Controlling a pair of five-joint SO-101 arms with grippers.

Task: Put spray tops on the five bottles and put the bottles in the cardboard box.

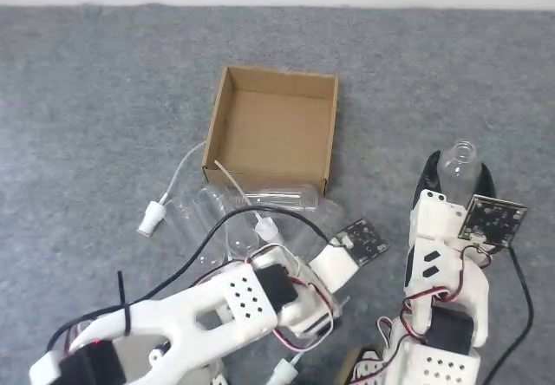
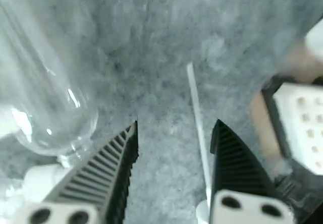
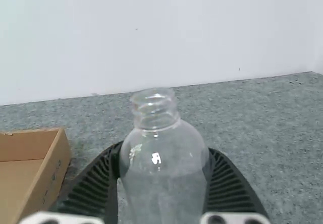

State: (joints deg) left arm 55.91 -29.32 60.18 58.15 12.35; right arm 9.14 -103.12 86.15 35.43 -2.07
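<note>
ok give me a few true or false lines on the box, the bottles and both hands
1. The cardboard box is empty. True.
2. The bottle in the right hand already has a spray top. False: its neck is open, with no top on it.
3. The left hand is open over a thin tube lying on the carpet. True.
4. The clear bottle by the box's front wall stands upright. False: that clear bottle lies on its side.
</note>
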